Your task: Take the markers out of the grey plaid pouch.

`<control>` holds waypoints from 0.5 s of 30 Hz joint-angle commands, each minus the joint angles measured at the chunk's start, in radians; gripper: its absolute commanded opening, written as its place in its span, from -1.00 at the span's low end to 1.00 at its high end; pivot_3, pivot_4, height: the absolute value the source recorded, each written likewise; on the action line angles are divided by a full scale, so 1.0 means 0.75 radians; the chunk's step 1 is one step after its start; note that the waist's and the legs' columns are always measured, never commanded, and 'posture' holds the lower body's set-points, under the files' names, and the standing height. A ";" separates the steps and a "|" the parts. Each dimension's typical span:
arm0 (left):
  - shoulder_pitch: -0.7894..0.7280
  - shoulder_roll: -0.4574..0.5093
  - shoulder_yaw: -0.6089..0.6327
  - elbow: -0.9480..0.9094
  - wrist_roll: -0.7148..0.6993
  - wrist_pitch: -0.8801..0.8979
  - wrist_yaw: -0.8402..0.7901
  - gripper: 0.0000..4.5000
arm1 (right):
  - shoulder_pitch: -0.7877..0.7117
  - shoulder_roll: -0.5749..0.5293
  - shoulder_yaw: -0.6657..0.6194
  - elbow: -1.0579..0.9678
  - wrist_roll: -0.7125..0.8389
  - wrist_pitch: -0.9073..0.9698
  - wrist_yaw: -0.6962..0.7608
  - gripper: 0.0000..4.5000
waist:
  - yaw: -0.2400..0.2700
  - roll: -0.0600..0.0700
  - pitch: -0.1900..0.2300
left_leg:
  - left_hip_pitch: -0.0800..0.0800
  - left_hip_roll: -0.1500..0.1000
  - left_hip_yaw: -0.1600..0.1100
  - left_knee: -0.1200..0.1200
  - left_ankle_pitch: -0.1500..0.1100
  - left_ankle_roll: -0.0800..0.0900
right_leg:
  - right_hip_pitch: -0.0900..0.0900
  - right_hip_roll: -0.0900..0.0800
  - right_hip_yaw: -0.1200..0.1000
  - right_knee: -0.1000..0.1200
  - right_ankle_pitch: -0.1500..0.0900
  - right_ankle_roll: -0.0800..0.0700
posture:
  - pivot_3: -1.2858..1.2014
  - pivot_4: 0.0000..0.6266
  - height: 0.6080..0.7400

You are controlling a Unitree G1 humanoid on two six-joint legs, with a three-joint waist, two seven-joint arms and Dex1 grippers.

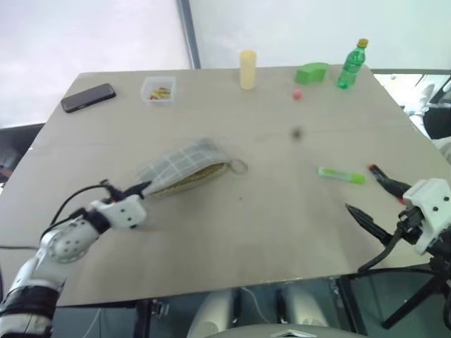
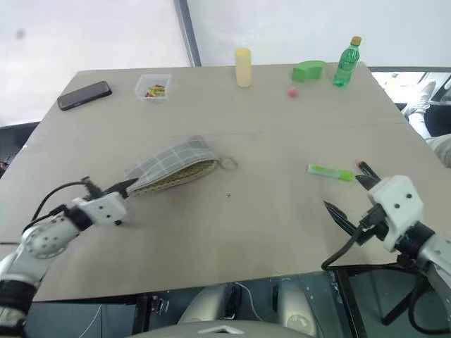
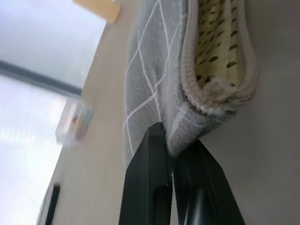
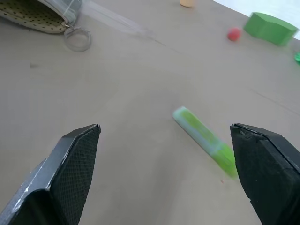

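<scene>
Head views: the grey plaid pouch (image 1: 184,166) lies on its side near the middle of the tan table (image 1: 232,232), its zip mouth facing the near edge and a small ring loop (image 1: 239,167) at its right end. Its outline is smeared, so the exact edge is hard to fix, and what is inside cannot be made out. The left gripper (image 1: 141,189) is clenched on the pouch's left corner. One lime green marker (image 1: 341,175) lies flat on the table well to the right of the pouch, just beyond the right gripper (image 1: 368,191), whose fingers stand wide apart and hold nothing. Along the far edge stand a black phone (image 1: 88,97), a clear plastic box (image 1: 158,90) with small coloured bits too small to name, a pale yellow cylinder (image 1: 247,69), a chunky green block (image 1: 311,72), a small red ball (image 1: 297,94) and a green bottle (image 1: 351,65). A faint dark smudge (image 1: 297,132) mid-table is unreadable. Behind is a pale wall with a dark upright post (image 1: 188,33).

Left wrist view: the two black fingers (image 3: 150,183) pinch the pouch's corner; the open zip shows a cream lining with dark specks.

Right wrist view: the marker lies between the spread fingers, untouched, its far end blurred.
</scene>
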 commanded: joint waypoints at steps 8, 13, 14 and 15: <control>0.718 0.014 0.357 -0.673 -1.024 0.563 -0.632 -0.15 | 0.006 -0.081 -0.005 0.130 -0.016 -0.113 0.150 1.00 | 0.010 -0.002 0.001 | -0.009 0.000 0.000 0.002 -0.002 0.004 | -0.002 -0.003 -0.005 -0.010 -0.001 -0.003 | 0.03 -0.52 1.00; 0.788 -0.010 0.507 -0.776 -1.170 0.809 -0.710 -0.15 | 0.199 -0.095 -0.141 0.196 -0.067 -0.200 0.254 1.00 | 0.051 0.004 0.004 | -0.014 0.000 -0.003 0.005 -0.003 0.004 | -0.003 -0.003 -0.011 -0.012 -0.002 -0.003 | 0.03 -0.52 1.00; 0.767 -0.019 0.512 -0.786 -1.180 0.842 -0.720 -0.15 | 0.239 -0.095 -0.166 0.209 -0.080 -0.223 0.279 1.00 | 0.055 0.004 0.004 | -0.015 0.000 -0.003 0.006 -0.003 0.004 | -0.003 -0.003 -0.013 -0.012 -0.002 -0.003 | 0.03 -0.52 1.00; 0.752 -0.031 0.512 -0.801 -1.172 0.860 -0.723 -0.15 | 0.271 -0.096 -0.188 0.227 -0.093 -0.253 0.304 1.00 | 0.058 0.005 0.004 | -0.015 0.000 -0.004 0.007 -0.003 0.004 | -0.002 -0.003 -0.013 -0.012 -0.002 -0.003 | 0.03 -0.52 1.00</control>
